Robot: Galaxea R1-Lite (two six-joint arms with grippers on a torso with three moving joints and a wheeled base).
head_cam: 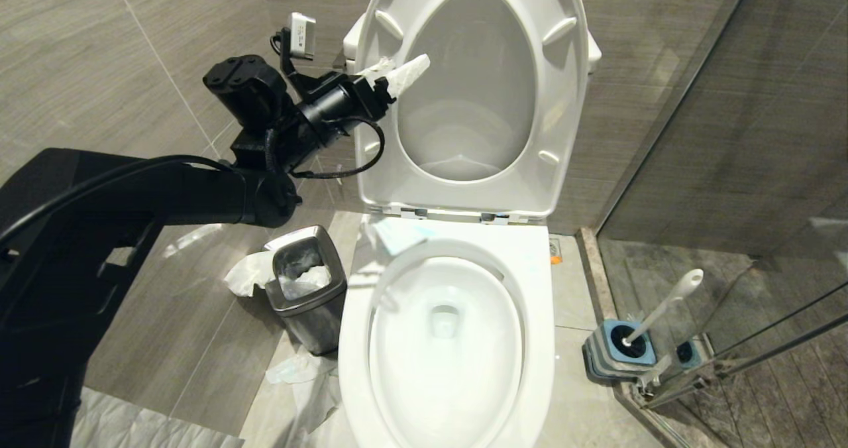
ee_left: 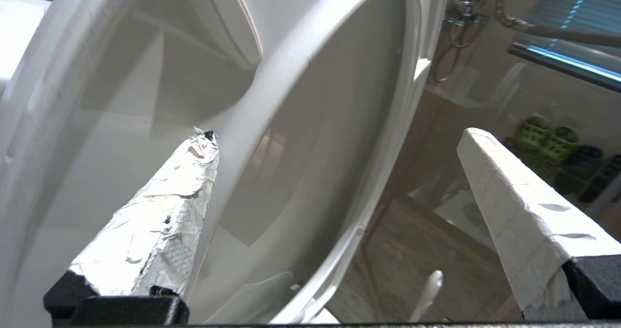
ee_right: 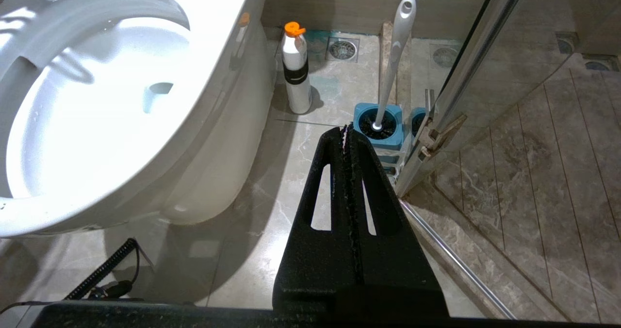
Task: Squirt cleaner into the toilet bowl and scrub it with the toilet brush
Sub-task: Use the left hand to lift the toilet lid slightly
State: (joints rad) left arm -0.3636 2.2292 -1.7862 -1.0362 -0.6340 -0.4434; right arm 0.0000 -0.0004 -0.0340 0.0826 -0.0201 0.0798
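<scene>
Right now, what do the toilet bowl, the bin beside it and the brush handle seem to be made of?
Toilet bowl: glossy white ceramic, by its bright glare. Bin: brushed steel, with dull grey reflections. Toilet brush handle: smooth white plastic, probably.

We found the toilet bowl [head_cam: 445,342] in the middle of the floor [head_cam: 576,408], its seat and lid [head_cam: 474,97] raised upright behind it. The bin [head_cam: 306,289] stood just to its left, with paper in it. The toilet brush [head_cam: 662,305] stood in its holder [head_cam: 619,352] to the right, against the glass partition [head_cam: 748,169]. The cleaner [ee_right: 296,73] stood on the floor beside the bowl's base, near the holder.
</scene>
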